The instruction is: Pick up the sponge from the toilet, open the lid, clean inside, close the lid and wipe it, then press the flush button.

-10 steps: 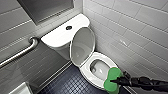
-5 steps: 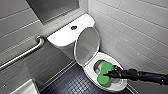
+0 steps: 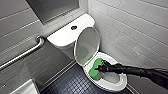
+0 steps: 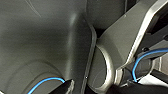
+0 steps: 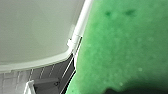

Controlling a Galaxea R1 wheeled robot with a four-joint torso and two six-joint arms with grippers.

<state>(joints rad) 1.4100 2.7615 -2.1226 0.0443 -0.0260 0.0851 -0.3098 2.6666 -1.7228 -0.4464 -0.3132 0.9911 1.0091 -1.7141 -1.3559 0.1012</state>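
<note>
The white toilet [image 3: 119, 83] stands in the corner with its lid [image 3: 87, 46] raised against the tank. The small dark flush button [image 3: 73, 27] sits in the middle of the flat tank top. My right gripper [image 3: 101, 68] reaches in from the right and is shut on the bright green sponge [image 3: 95, 70]. The sponge lies at the bowl's left side, partly over the rim and just below the raised lid. In the right wrist view the sponge [image 5: 120, 50] looms large beside a white curved part of the toilet [image 5: 37, 27].
A metal grab bar [image 3: 25, 53] runs along the grey tiled wall on the left. A white tiled wall [image 3: 140, 30] stands close behind and right of the toilet. Dark small-tiled floor [image 3: 72, 82] lies in front, with a white object [image 3: 25, 88] at the lower left.
My right gripper has carried the sponge from the bowl's right front across to its left side. The head camera has shifted a little.
</note>
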